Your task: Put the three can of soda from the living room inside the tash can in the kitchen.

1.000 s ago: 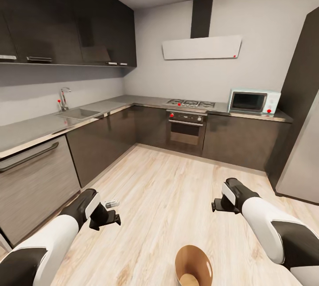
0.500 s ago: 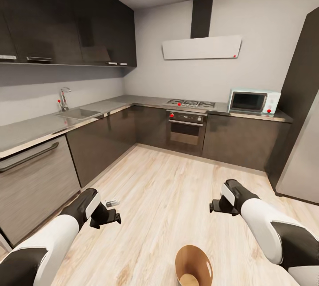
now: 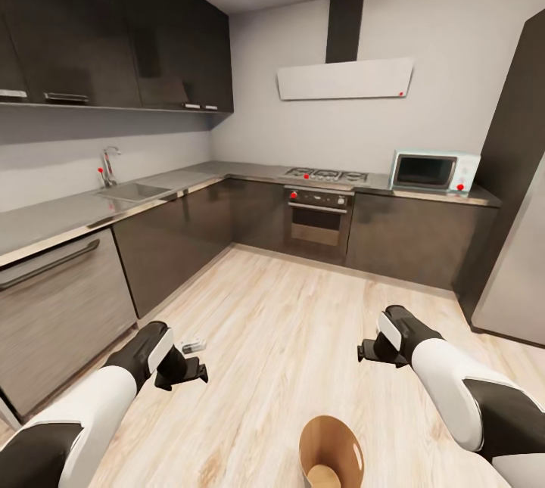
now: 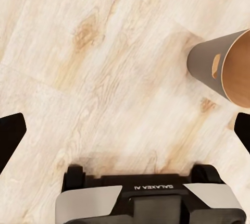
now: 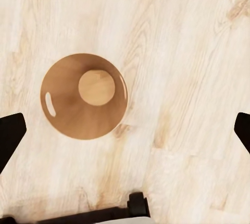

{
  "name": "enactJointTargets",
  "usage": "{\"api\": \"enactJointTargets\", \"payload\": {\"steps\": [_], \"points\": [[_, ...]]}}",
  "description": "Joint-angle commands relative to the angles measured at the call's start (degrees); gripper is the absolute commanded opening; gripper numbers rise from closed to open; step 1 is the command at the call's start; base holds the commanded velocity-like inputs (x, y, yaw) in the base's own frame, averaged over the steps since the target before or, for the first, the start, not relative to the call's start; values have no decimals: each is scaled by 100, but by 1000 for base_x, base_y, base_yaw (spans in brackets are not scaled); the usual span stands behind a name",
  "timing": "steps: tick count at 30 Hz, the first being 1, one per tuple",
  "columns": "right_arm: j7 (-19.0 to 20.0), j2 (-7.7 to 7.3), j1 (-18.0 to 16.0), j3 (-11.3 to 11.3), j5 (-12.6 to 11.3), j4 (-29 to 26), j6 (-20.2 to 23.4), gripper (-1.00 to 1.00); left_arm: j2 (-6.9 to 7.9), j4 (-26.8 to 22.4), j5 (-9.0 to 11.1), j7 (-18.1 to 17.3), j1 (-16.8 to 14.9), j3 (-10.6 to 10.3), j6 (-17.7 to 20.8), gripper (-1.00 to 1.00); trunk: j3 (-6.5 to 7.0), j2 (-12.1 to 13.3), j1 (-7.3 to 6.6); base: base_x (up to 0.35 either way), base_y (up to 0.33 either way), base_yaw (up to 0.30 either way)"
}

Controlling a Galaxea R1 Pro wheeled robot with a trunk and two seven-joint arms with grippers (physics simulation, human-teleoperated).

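We are standing in the kitchen, looking out over a pale wood-plank floor (image 3: 303, 306) toward dark cabinets (image 3: 189, 234), a steel counter (image 3: 68, 212) with a sink (image 3: 136, 191) and faucet (image 3: 108, 166), a gas hob (image 3: 325, 175) above a built-in oven (image 3: 318, 219), a white hood (image 3: 344, 79), a microwave (image 3: 433, 171) and the steel fridge (image 3: 522, 276) at the right edge. We are holding both arms low over the floor: the left gripper (image 3: 189, 374) is hanging to the left of the trash can (image 3: 330, 454), and the right gripper (image 3: 369, 352) is hanging to its right and a little farther into the room. The trash can, round and tapered with a coppery-brown inner wall, is standing upright on the floor between the two arms, close in front of us. In the left wrist view, the left gripper (image 4: 125, 135) is spreading its dark fingertips (image 4: 9, 135) wide apart with nothing between them, and the trash can (image 4: 221, 67) is lying off to one side. In the right wrist view, the right gripper (image 5: 125, 133) is likewise gaping empty, fingertips (image 5: 10, 133) at the frame's edges, and we are looking straight down into the open trash can (image 5: 67, 114), seeing its bare floor. A small silvery object (image 3: 193, 344) is lying on the planks just beyond the left gripper; we cannot tell what it is.
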Motion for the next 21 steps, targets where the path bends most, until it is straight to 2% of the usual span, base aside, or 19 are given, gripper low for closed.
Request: {"api": "enactJointTargets", "payload": {"steps": [1, 21], "points": [[0, 0, 0, 0, 0, 0, 0, 100, -1, -6, -1, 2, 0, 0, 0, 100, -18, -42, 23, 0, 0, 0], [27, -40, 10, 5, -5, 9, 7, 100, -4, 3, 24, -31, -1, 8, 0, 100, -369, -844, 462, 0, 0, 0]]}}
